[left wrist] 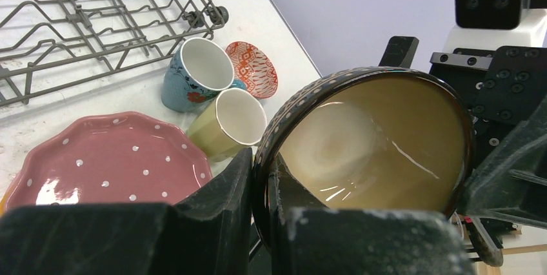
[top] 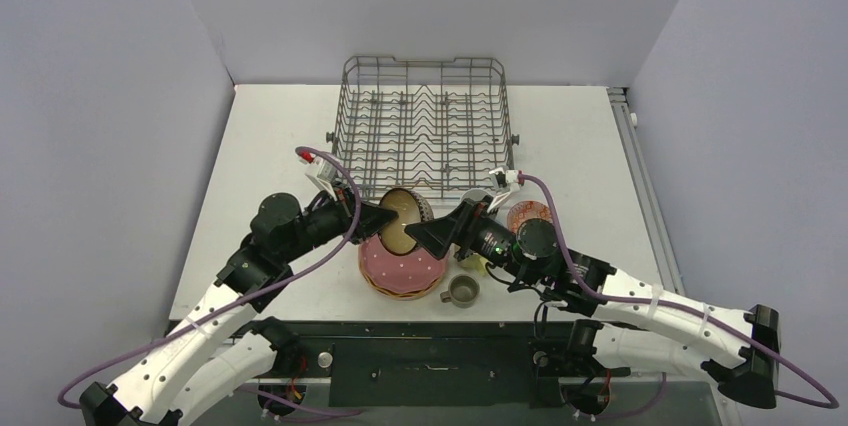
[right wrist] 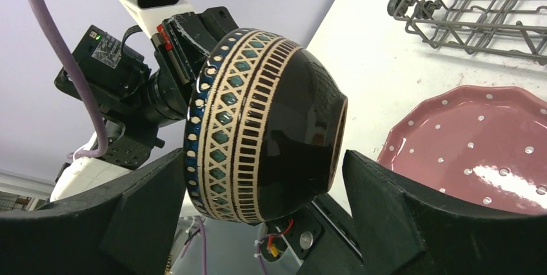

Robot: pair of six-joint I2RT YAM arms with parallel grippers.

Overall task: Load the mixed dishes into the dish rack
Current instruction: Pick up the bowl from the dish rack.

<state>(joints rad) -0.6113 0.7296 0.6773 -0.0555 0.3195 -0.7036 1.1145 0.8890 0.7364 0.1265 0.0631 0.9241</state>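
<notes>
A dark brown bowl with a cream inside hangs tilted on its side above the pink dotted plate. My left gripper is shut on the rim of the bowl, one finger inside and one outside. My right gripper is open, and its two fingers straddle the patterned outside of the bowl with a gap on each side. The dish rack stands just behind, with no dishes in it.
A blue mug, a yellow mug and a red-patterned bowl sit right of the pink plate. A small grey-olive mug stands near the front edge. An orange rim shows under the pink plate.
</notes>
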